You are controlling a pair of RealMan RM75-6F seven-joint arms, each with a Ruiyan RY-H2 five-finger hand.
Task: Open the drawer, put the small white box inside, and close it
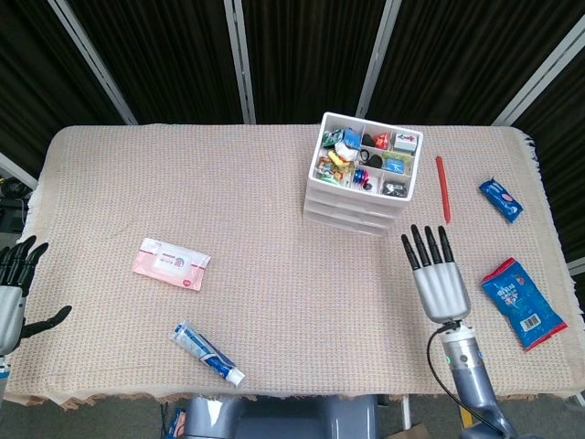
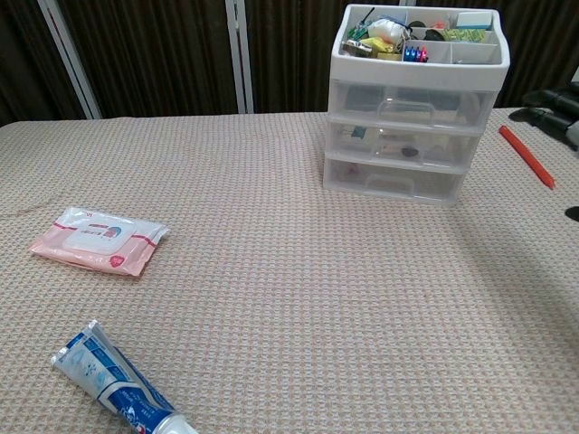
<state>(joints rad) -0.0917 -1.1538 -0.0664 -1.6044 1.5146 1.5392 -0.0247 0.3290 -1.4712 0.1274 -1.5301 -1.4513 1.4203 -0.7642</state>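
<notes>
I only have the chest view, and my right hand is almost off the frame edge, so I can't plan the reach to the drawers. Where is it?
Observer: The right hand is over the cloth to the right of the drawer unit and nearer the robot. Its fingers are spread and it holds nothing.
Operator: And the left hand? I can't see it at all.
Observer: The left hand is at the table's left edge. It is open and well apart from the wet wipes pack.
Operator: Is anything lying to the right of my right hand?
Observer: Yes, a blue snack packet lies flat on the cloth there, not touching the hand.
</notes>
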